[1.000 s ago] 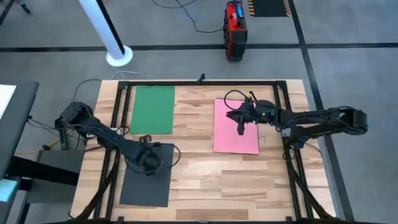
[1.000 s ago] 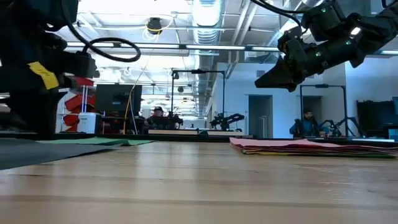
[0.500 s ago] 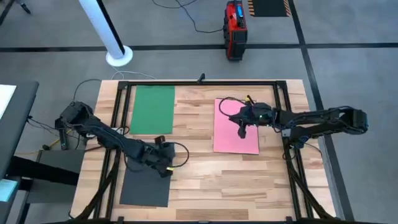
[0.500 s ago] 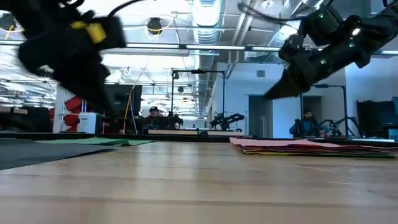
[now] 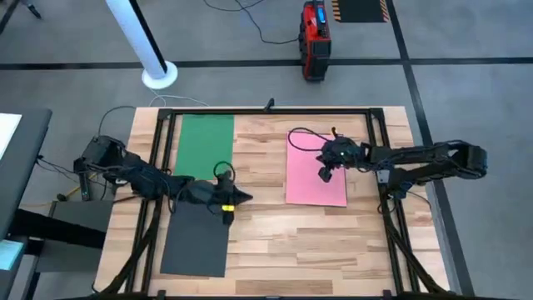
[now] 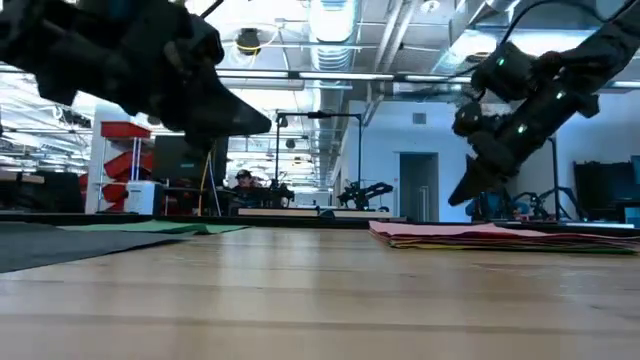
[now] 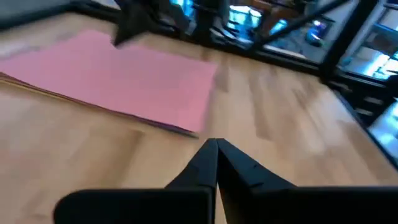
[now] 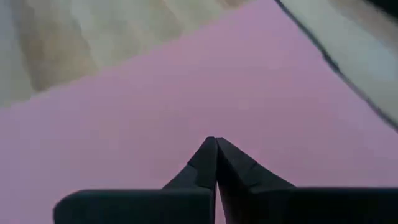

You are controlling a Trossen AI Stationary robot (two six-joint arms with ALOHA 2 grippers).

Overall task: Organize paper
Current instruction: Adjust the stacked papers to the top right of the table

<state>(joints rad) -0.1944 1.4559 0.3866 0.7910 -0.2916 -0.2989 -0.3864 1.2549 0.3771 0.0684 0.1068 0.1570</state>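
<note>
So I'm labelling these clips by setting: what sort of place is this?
Probably a robotics lab or workshop: exposed ceiling ducts, another robot arm on a bench behind, and a person at a monitor.

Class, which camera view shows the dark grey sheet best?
The high view: the grey sheet lies whole, near the left gripper. The low view shows only a thin edge-on strip; the wrist views miss it.

A: Any writing, label or number you can make out anywhere?

B: None that can be read. The red case (image 5: 314, 37) on the floor beyond the desk's far edge carries a small blue patch, but whatever is on it is too small to make out
</note>
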